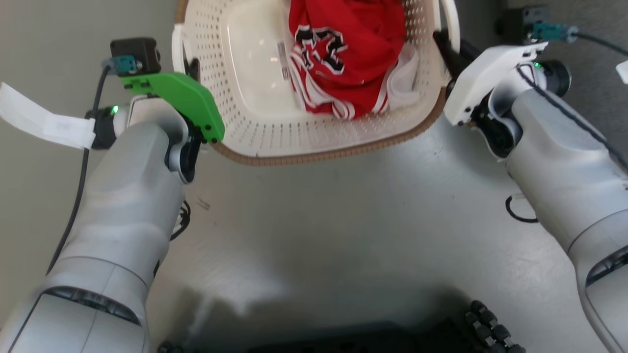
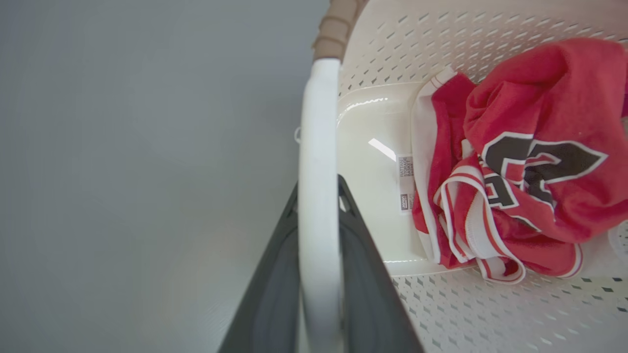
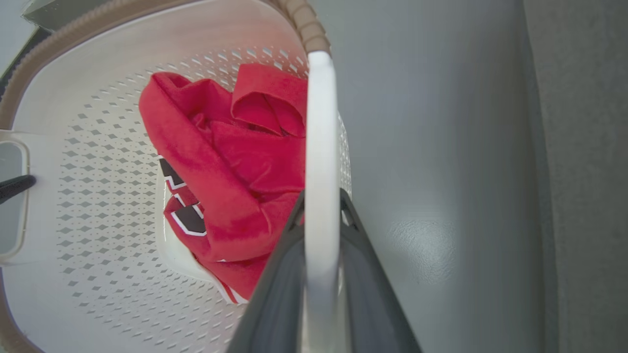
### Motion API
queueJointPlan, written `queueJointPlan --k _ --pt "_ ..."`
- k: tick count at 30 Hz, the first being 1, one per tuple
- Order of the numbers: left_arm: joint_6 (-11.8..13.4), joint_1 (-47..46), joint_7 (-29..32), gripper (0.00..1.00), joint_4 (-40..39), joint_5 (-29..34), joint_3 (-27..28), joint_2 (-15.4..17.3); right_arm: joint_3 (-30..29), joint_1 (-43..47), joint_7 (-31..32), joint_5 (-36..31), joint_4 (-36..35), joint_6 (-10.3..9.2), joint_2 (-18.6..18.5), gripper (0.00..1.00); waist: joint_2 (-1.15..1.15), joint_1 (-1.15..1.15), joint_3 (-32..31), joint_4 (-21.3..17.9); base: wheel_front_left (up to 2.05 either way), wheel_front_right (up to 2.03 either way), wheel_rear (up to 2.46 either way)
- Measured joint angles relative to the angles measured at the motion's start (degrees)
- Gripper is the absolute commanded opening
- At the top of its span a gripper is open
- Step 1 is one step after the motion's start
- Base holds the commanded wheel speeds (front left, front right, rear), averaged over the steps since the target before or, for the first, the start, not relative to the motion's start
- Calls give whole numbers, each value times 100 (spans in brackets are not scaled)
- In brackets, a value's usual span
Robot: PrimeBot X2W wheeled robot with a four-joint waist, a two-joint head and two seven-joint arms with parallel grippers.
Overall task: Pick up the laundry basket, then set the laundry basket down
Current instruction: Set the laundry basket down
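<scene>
The laundry basket (image 1: 255, 122) is cream-white with perforated walls and a brown rim band (image 1: 314, 157), and sits at the top middle of the head view. A crumpled red jersey (image 1: 343, 54) lies inside it. My left gripper (image 1: 193, 68) is shut on the basket's left loop handle (image 2: 319, 147); the white loop runs between the two dark fingers (image 2: 274, 274). My right gripper (image 1: 444, 41) is shut on the right loop handle (image 3: 321, 122) in the same way, fingers (image 3: 373, 284) on either side. I cannot tell whether the basket rests on the floor or hangs above it.
Grey floor (image 1: 343, 220) spreads beneath and in front of the basket. A black cable loop (image 1: 520, 211) lies near my right forearm. The robot's dark base (image 1: 368, 338) sits at the bottom edge. A white paper tag (image 1: 44, 122) hangs from my left wrist.
</scene>
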Motion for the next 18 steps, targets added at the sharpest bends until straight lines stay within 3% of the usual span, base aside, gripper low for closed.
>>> queueJointPlan --k 18 --pt "-21 -155 -229 0 253 201 -131 -32 53 -95 -167 19 181 4 40 0 0 -1 632 66 0 0 0"
